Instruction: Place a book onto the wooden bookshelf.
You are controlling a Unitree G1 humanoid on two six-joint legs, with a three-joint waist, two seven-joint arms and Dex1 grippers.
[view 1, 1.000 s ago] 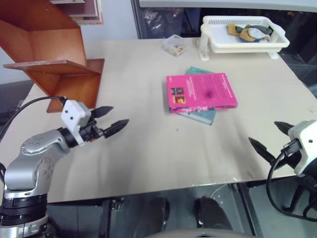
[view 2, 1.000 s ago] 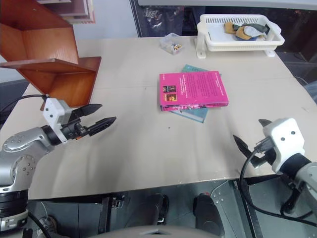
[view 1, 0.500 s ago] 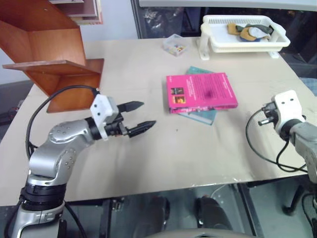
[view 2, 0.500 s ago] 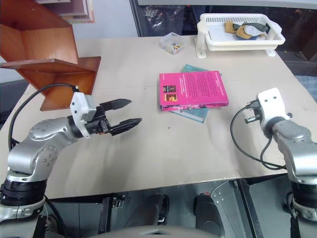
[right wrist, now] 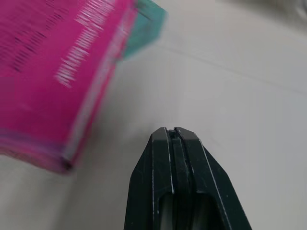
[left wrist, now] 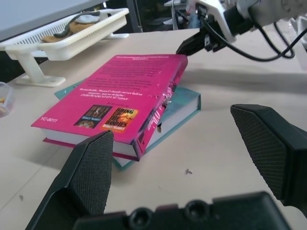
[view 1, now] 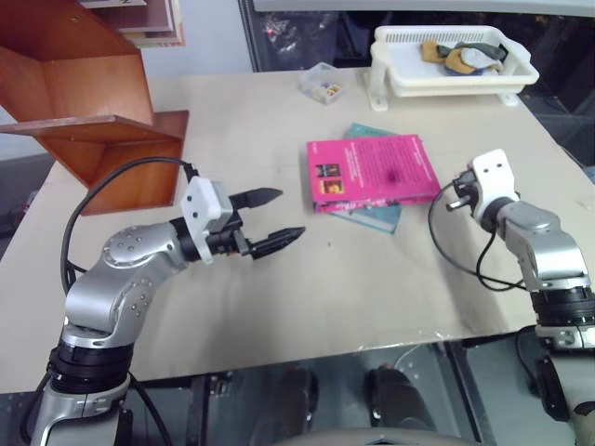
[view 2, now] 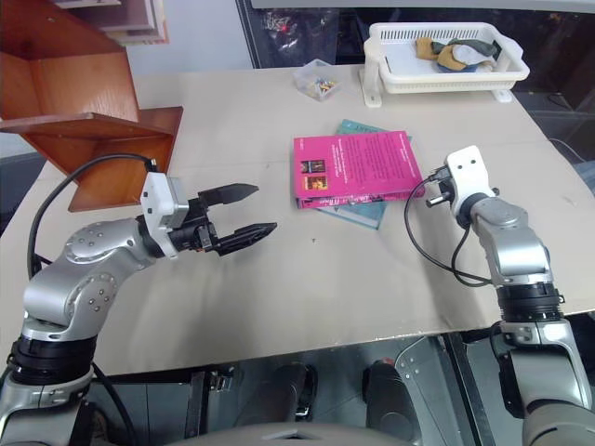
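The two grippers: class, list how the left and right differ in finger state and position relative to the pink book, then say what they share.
The left gripper has its fingers spread wide; the right gripper has its fingers pressed shut. The left gripper hovers well short of the pink book, on its picture-edge side; the right gripper sits close to the book's opposite edge. Both have black fingers, hold nothing, and point toward the book.

A broad beige worktop (view 1: 279,307) spans the scene, its near edge slightly chipped. At its far side stands a white plastic basket tray (view 1: 453,74) on short legs (cloth items heaped inside), with a small clear container (view 1: 323,84) beside it. Behind rises a pale wall (view 1: 209,37); dark grey floor (view 1: 19,181) lies beyond the left edge.
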